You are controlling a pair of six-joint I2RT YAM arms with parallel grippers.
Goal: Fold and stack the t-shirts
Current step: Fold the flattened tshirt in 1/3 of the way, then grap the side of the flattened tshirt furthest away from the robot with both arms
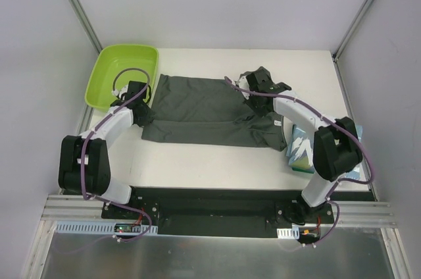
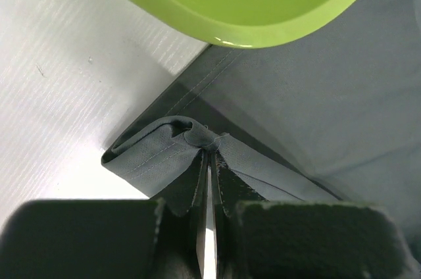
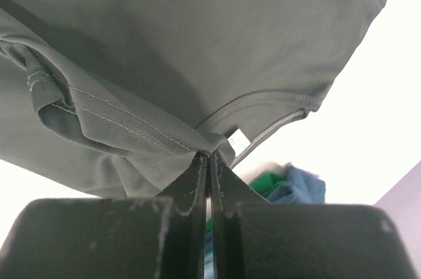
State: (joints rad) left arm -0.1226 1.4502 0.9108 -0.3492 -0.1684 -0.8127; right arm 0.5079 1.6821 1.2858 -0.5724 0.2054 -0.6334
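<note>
The dark grey t-shirt point(image 1: 204, 111) lies partly folded across the middle of the table. My left gripper point(image 1: 139, 95) is shut on its left hem corner point(image 2: 197, 137), which bunches at the fingertips. My right gripper point(image 1: 263, 85) is shut on a fold of the grey shirt by the collar and label point(image 3: 238, 139). The light blue t-shirt with white print point(image 1: 304, 151) lies folded at the right edge, beside my right arm; it shows blurred in the right wrist view point(image 3: 299, 187).
A lime-green tray point(image 1: 122, 75) stands at the back left, touching the grey shirt's left end; its rim fills the top of the left wrist view point(image 2: 263, 29). Grey walls close in the table on three sides. Something green point(image 3: 266, 183) shows beside the blue shirt.
</note>
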